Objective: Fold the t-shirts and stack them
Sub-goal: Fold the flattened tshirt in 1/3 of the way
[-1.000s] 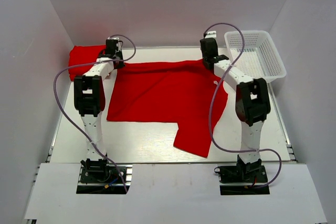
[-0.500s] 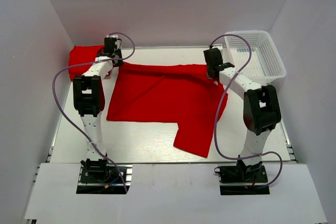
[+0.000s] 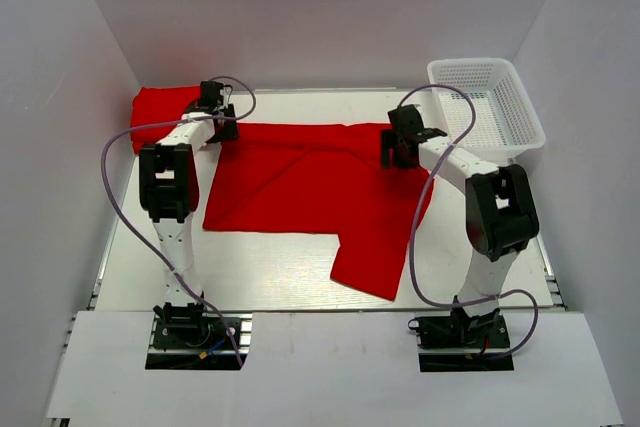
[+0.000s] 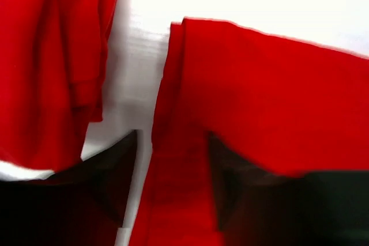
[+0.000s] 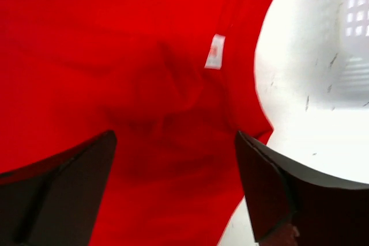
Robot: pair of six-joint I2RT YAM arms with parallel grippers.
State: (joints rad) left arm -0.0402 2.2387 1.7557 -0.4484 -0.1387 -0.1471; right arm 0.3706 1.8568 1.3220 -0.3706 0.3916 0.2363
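Observation:
One red t-shirt [image 3: 315, 182] lies spread across the middle of the table, one sleeve pointing toward the near edge. A second red t-shirt [image 3: 157, 112] sits folded at the far left corner; it also fills the left of the left wrist view [image 4: 52, 73]. My left gripper [image 3: 216, 115] hovers over the spread shirt's far left corner [image 4: 259, 96], its fingers [image 4: 118, 168] apart and the cloth loose between them. My right gripper [image 3: 401, 143] is open above the far right part of the shirt [image 5: 144, 84], near its white label [image 5: 215, 51].
A white mesh basket [image 3: 487, 105] stands at the far right corner, its wall showing in the right wrist view [image 5: 356, 33]. White walls close in the table on three sides. Purple cables loop off both arms.
Both grippers have opened and let go of the shirt's far edge, which now lies flat. The right gripper has drifted nearer and slightly left; the left gripper has barely moved.

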